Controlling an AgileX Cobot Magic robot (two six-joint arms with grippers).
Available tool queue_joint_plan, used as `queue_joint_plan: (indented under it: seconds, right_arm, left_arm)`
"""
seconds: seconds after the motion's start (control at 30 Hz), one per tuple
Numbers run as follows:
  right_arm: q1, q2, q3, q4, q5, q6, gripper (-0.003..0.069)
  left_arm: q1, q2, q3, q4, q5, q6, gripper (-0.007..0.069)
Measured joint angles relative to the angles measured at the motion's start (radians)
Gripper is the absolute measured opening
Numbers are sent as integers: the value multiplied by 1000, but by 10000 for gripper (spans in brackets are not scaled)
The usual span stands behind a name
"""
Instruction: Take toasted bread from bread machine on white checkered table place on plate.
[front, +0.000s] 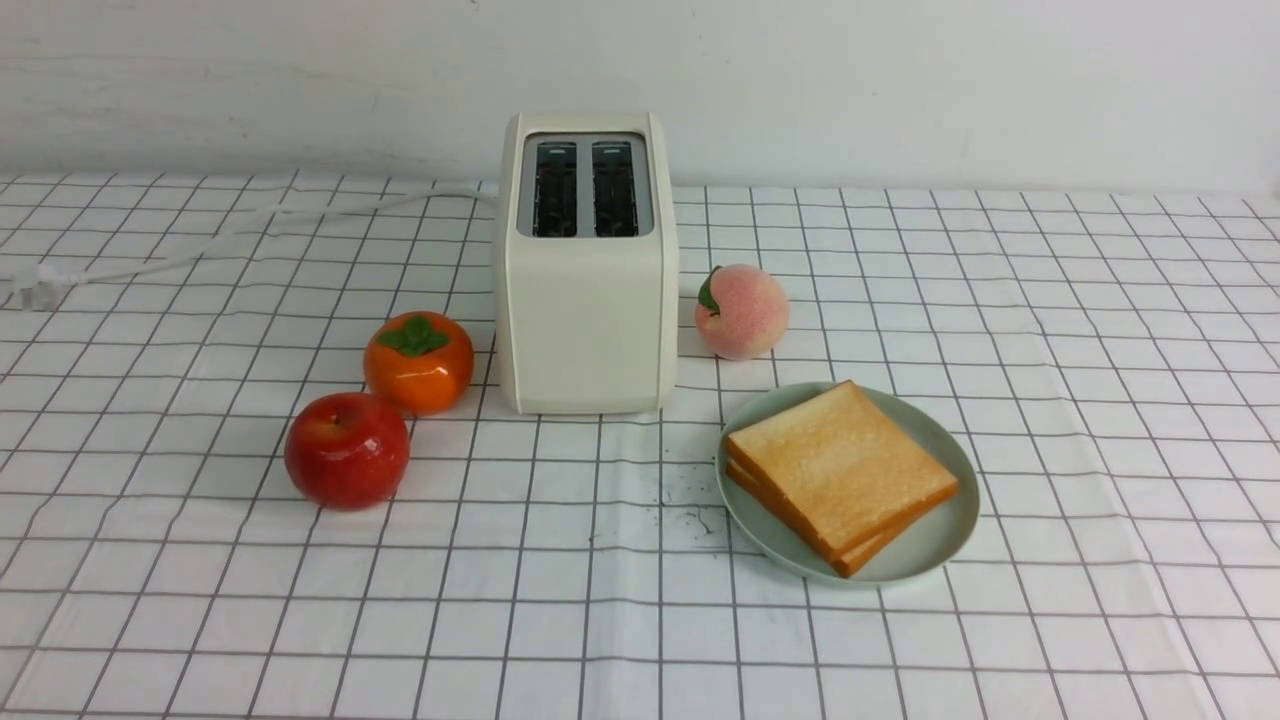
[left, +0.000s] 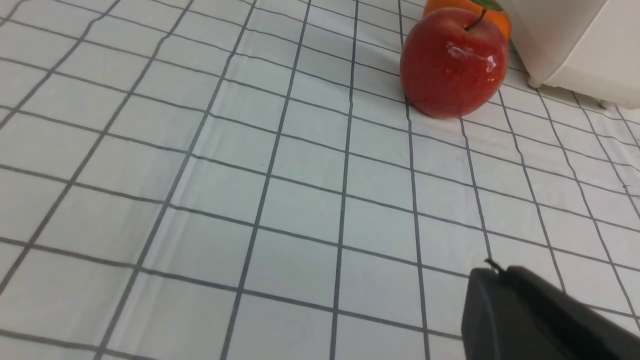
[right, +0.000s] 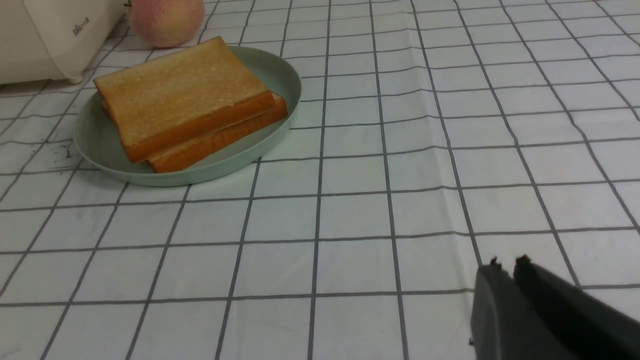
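Two slices of toasted bread (front: 840, 470) lie stacked on the pale green plate (front: 940, 545), right of and in front of the bread machine (front: 585, 320). Its two top slots look empty. All of this stands on the white checkered table (front: 1100, 400). Neither arm shows in the front view. In the right wrist view, my right gripper (right: 506, 262) hovers low over bare cloth, its tips almost together with nothing between them, well apart from the toasted bread (right: 180, 95) and plate (right: 285, 75). My left gripper (left: 495, 270) is shut and empty, away from the bread machine (left: 580, 45).
A red apple (front: 347, 450) and an orange persimmon (front: 418, 362) sit left of the toaster, and a peach (front: 741, 311) sits to its right behind the plate. A white cord (front: 250, 225) runs left to a plug (front: 30, 285). A wall closes the back.
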Motion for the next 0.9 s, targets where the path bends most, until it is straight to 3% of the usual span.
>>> queue_joint_plan:
  seconds: [0.9]
  right_arm:
    - [0,0,0,0,0,0,74]
  left_arm:
    - [0,0,0,0,0,0,-10]
